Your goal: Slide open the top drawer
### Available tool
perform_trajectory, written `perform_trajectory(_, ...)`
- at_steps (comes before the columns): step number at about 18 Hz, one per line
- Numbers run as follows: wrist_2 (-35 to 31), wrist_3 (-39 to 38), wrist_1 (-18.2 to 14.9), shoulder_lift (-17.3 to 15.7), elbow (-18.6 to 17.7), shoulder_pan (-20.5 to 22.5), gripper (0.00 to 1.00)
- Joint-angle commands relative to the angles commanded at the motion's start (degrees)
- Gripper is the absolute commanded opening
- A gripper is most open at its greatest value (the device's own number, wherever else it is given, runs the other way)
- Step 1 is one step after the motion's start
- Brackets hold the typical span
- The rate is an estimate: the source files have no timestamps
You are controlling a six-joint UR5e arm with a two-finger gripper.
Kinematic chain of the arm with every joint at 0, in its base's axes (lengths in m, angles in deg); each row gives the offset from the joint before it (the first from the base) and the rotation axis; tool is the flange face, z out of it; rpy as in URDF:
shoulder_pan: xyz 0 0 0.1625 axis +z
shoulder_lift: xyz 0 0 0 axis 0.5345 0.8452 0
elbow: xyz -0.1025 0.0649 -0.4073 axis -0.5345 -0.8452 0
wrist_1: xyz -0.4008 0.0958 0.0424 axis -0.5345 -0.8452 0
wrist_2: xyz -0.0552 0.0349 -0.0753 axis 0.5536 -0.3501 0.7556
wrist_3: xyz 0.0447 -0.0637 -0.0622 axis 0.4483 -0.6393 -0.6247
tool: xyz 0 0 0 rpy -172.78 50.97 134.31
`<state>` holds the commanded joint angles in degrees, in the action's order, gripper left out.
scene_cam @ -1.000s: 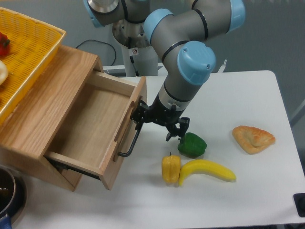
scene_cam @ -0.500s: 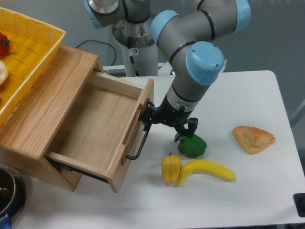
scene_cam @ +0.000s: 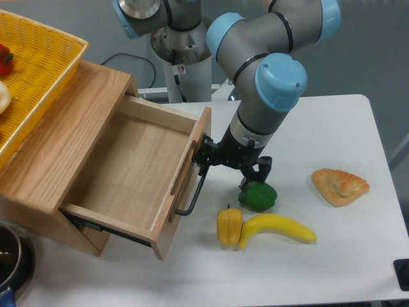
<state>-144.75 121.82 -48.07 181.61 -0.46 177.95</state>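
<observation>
The drawer [scene_cam: 128,169] stands pulled out at the desk's [scene_cam: 332,256] left. The open claw [scene_cam: 206,160] is at the upper end of its black handle [scene_cam: 193,188], just left of a green pepper [scene_cam: 257,195].

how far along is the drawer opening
Mostly done: the wide light-oak top drawer is pulled well out of the oak cabinet, its plain wood inside exposed. In hand: the tool sits at the upper end of the long black bar handle, its jaws open. Left: perhaps a little more travel, then moving away, with the green pepper close by.
</observation>
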Motion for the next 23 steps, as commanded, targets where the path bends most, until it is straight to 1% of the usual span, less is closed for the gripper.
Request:
perform_trajectory(6,0.5,-0.3,-0.3,-1.6,0.0,-0.1,1.0)
perform_trajectory(9,0.7,-0.6,-0.3,-2.3,0.6,0.1,1.0)
perform_trajectory(13,0.6,-0.5,-0.2,-2.3,2.2,0.5,1.0)
perform_trajectory(16,0.6,0.0,0.3,-2.3,2.5,2.1,1.0)
perform_trajectory(18,0.5,0.2,2.1,-1.8,3.1,3.0,1.0)
perform_trajectory(23,0.3,1.4,8.6,0.8,3.1,5.7,1.0)
